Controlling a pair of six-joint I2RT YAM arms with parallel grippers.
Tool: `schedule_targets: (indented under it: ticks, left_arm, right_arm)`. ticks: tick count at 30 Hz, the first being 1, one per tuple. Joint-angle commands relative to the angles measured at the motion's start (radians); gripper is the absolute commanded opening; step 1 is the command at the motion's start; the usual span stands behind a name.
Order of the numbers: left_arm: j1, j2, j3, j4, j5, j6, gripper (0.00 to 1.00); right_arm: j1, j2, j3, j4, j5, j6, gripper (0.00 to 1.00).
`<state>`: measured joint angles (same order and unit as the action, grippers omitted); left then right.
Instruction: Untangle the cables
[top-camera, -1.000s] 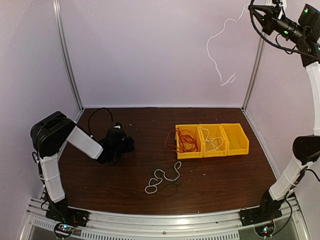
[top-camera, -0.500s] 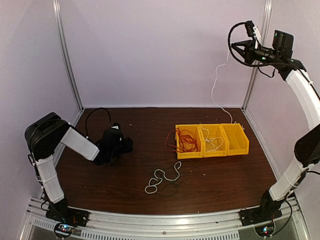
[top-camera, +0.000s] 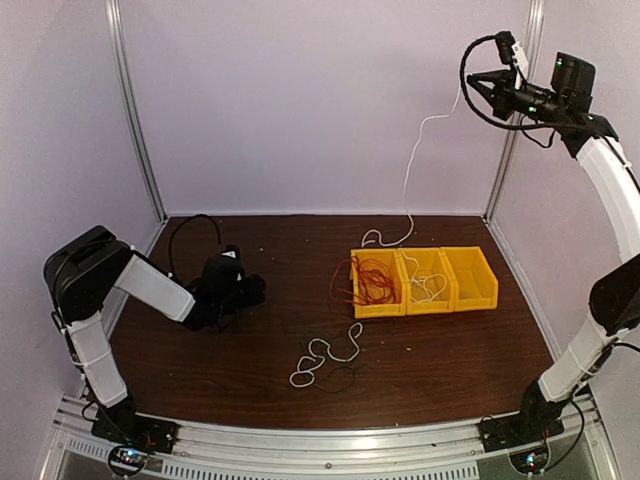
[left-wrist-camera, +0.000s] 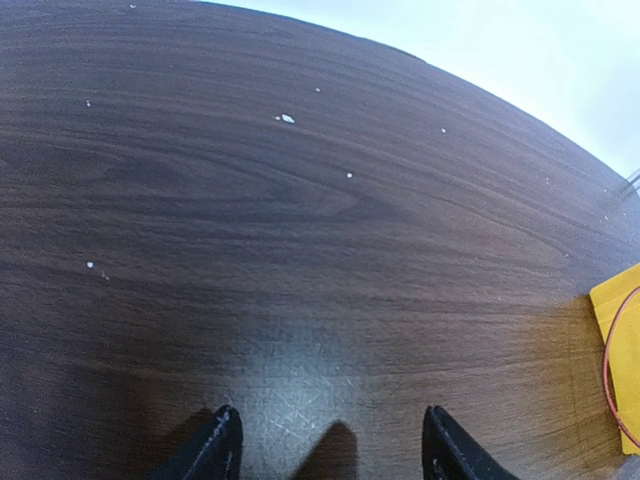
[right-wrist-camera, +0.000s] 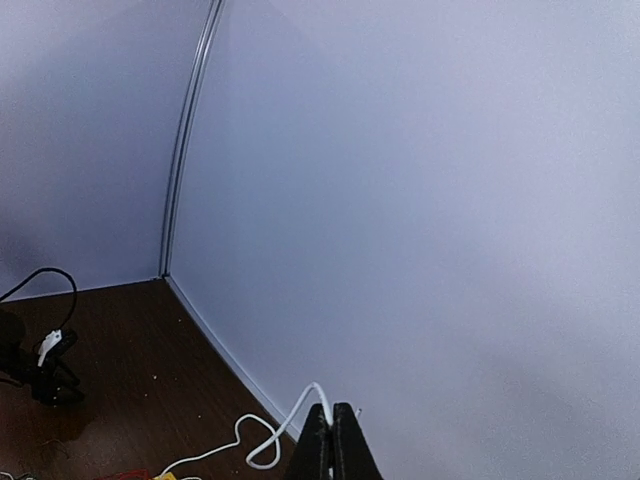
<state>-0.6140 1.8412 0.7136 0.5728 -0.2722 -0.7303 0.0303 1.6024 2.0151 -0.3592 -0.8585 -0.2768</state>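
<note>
Right pincer (top-camera: 478, 82) raised high, pressed together on a white cable (top-camera: 408, 170).
Below, the bench (top-camera: 470, 350) carries three joined yellow bins (top-camera: 470, 275); the left pincer (top-camera: 250, 292) hovers low over it, spread, gripping nothing. Red cable (top-camera: 373, 282) sits in the left bin, white loops (top-camera: 428, 289) in the middle one. The held cable's tail touches the bench behind the bins. Another white strand (top-camera: 325, 352) and a thin black cable (top-camera: 345, 383) lie in front.

bins (top-camera: 423, 281): table (top-camera: 470, 350) right-centre | loose cables (top-camera: 320, 349): before bins | hanging cable (top-camera: 406, 180): behind bins | left hand (top-camera: 258, 291): far left
</note>
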Motion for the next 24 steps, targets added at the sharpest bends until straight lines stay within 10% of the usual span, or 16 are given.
schedule_targets:
  ticks: [1, 24]
  left_arm:
    - [0.005, -0.031, -0.008, 0.031, 0.005, 0.010, 0.62]
    - [0.005, -0.003, 0.014, 0.023, 0.009, 0.014, 0.63]
  right_arm:
    - [-0.001, -0.016, 0.013, 0.037, -0.013, 0.021, 0.00]
    - [0.000, -0.114, -0.457, 0.140, -0.019, -0.007, 0.00]
